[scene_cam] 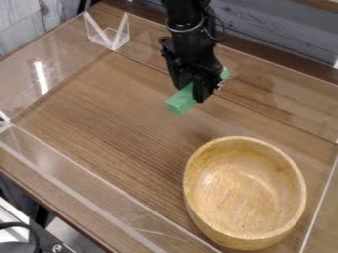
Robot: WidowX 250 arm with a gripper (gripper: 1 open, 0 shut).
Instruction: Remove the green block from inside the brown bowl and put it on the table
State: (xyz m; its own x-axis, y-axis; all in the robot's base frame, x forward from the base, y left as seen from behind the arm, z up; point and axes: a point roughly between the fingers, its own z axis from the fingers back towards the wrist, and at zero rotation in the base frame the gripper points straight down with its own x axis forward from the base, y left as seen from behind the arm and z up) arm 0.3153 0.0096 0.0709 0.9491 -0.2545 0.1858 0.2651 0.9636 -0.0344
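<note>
My gripper (199, 89) points down over the middle back of the table (106, 109) and is shut on the green block (181, 101). The block lies tilted between the black fingers. Its lower end sticks out to the left, close to the tabletop, and a small green tip shows to the right of the fingers. Whether the lower end touches the wood I cannot tell. The brown bowl (244, 188) stands at the front right, well apart from the gripper, with nothing in it.
Clear acrylic walls (79, 183) run along the table's edges. A small clear acrylic piece (106, 30) stands at the back left corner. The black arm (185, 20) rises behind the gripper.
</note>
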